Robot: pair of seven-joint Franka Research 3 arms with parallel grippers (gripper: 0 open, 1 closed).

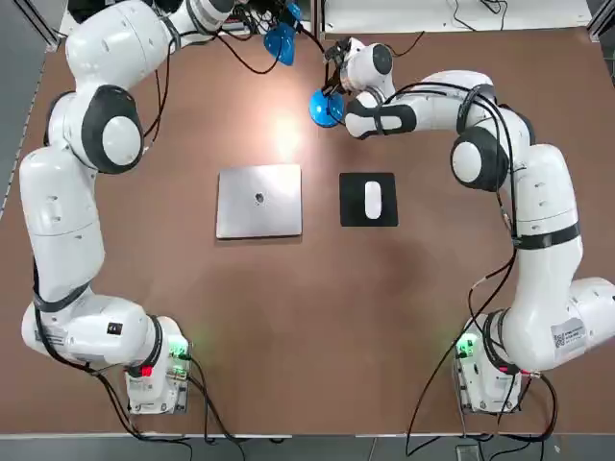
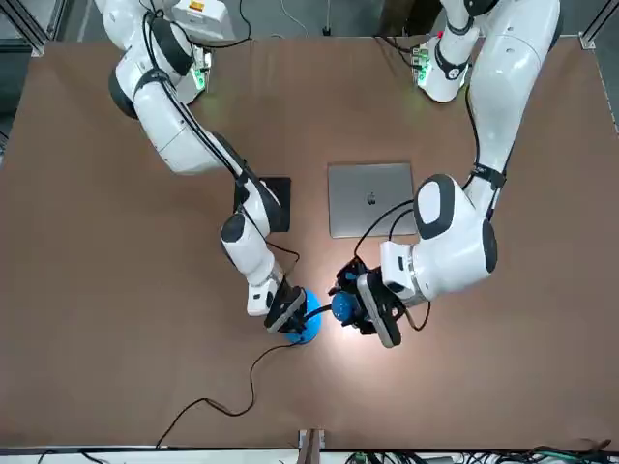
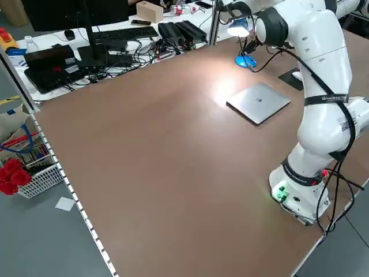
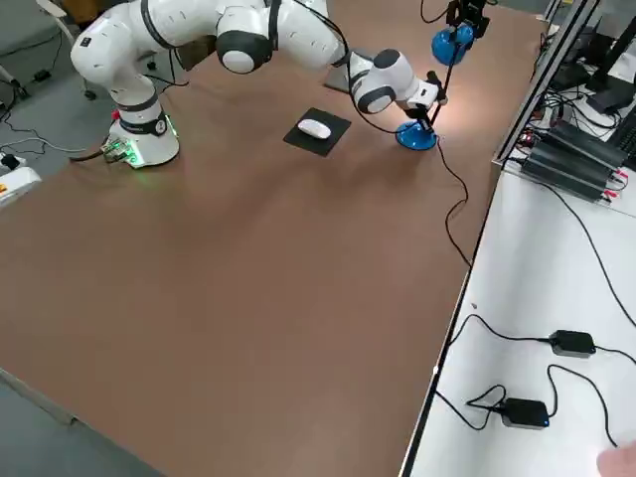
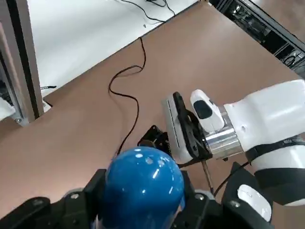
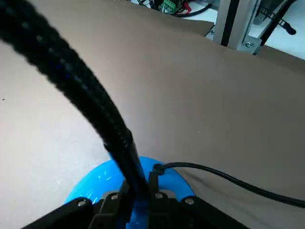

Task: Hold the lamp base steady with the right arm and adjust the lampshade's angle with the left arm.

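I saw a wide brown table point(image 1: 288, 336) with a closed silver laptop point(image 1: 258, 200) near its middle and, just beside it, a white mouse point(image 1: 372, 200) lying on a black mouse pad point(image 1: 368, 220). Beyond the far edge of the table there was a white bench with cables, power adapters point(image 4: 527, 411) and dark electronic boxes point(image 3: 181, 30), and at one side a white basket point(image 3: 34, 179) stood on the floor next to something red. The right arm point(image 1: 538, 221) reached forward and bent inward over the table, and the right gripper point(image 2: 280, 311) pointed down at the lamp base point(image 2: 306, 323). Its fingers were closed narrow on the black gooseneck stem point(image 6: 95, 119) just where it rose from the base, and the fingertips were down at the blue disc. The left arm point(image 1: 67, 192) stretched far toward the back edge, and the left gripper point(image 2: 372, 307) held the lampshade point(image 2: 345, 307) between its fingers, only a little open around it. The lamp base was a small glossy blue disc on the table at the far side, behind the mouse pad, with a thin black cord point(image 2: 232, 396) running away from it. The lampshade was bright blue and rounded, raised above the table near the base, and it threw a pale patch of light on the brown surface.
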